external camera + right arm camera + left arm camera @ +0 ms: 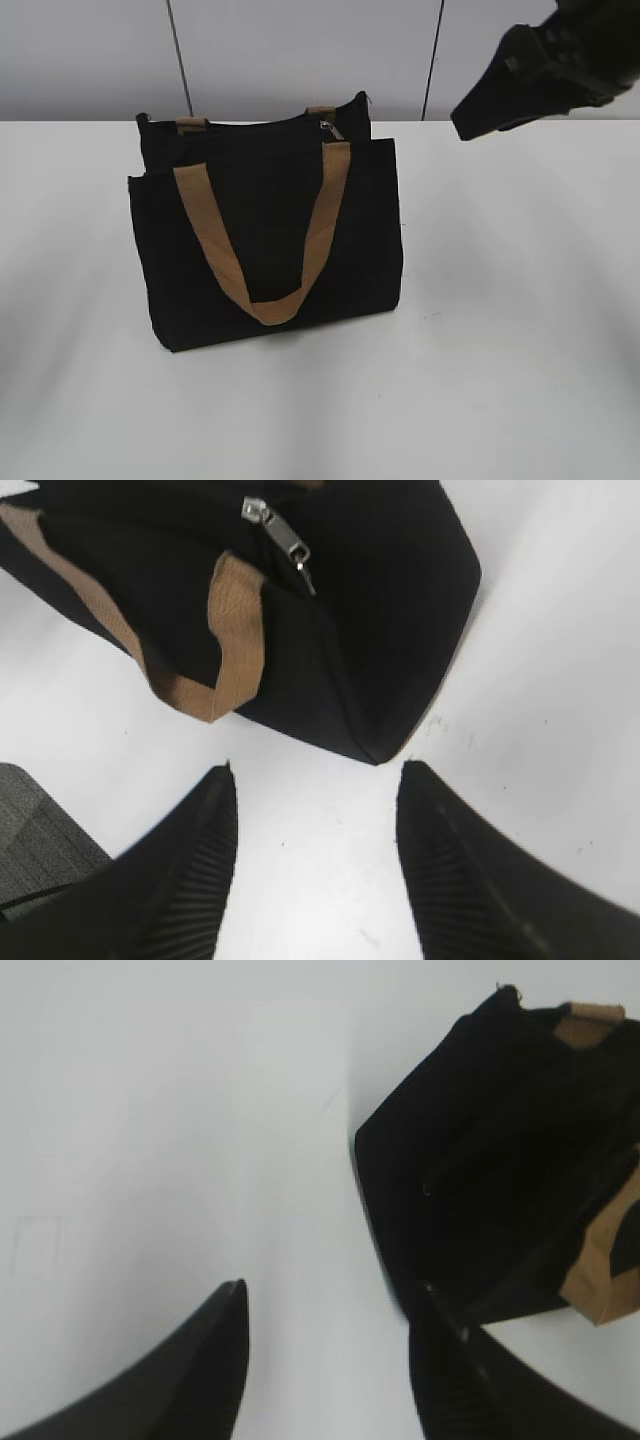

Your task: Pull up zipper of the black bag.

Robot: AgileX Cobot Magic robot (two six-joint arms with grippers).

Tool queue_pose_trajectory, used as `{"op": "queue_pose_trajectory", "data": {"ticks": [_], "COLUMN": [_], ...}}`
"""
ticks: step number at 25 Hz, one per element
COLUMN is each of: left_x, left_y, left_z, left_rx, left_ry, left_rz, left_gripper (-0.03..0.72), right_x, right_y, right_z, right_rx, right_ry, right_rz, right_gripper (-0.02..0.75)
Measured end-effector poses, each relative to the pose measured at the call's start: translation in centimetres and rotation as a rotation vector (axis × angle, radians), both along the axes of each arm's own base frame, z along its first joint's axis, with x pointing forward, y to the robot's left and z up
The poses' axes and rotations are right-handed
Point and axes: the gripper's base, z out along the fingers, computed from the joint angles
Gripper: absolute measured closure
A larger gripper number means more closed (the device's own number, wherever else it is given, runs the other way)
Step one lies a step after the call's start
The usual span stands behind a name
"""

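The black bag [270,230] stands upright on the white table, with a tan loop handle [265,240] hanging down its front. The zipper's silver pull tab [329,130] sits at the right end of the bag's top edge; it also shows in the right wrist view [297,555]. My right gripper [315,780] is open and empty, in the air to the right of the bag [380,610]; in the exterior view its tip [470,125] hangs at the upper right. My left gripper [330,1295] is open and empty, beside the bag's left end [480,1170]. It is out of the exterior view.
The white table [520,330] spreads out on all sides of the bag. A grey panelled wall [300,50] stands behind the table. A grey textured surface [35,830] shows past the table edge in the right wrist view.
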Motion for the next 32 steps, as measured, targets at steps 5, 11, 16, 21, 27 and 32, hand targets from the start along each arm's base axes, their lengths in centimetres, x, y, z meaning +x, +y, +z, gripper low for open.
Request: {"op": "queue_pose_trajectory", "data": {"ticks": [5,11,16,21,27,32], "left_x": [-3.6,-7.3,-10.4,-13.2,-16.1,-16.7], "left_y": [1.2,2.4,3.6,4.6,5.7,6.0], "left_z": [1.4,2.5,3.0,1.4,0.7,-0.1], "left_rx": [0.036,0.027,0.006,0.019,0.016,0.032], "left_ry": [-0.005,-0.035,-0.107,-0.109,-0.175,-0.247], "left_rz": [-0.051,-0.058,-0.053,-0.061,-0.070,-0.090], "left_gripper": [0.295,0.299,0.300,0.300,0.300,0.300], "right_x": [-5.4,-12.0,-17.4,-22.0,-26.9,-29.0], "right_y": [-1.1,-2.8,-4.5,-6.1,-7.5,-8.4], "right_z": [1.4,3.1,2.6,1.0,-1.3,-3.1], "right_rx": [0.012,0.011,0.011,-0.012,-0.059,-0.078], "right_ry": [-0.073,-0.210,-0.280,-0.316,-0.342,-0.371], "right_rz": [-0.011,-0.040,-0.133,-0.210,-0.238,-0.274], "right_gripper": [0.336,0.336,0.336,0.336,0.336,0.336]}}
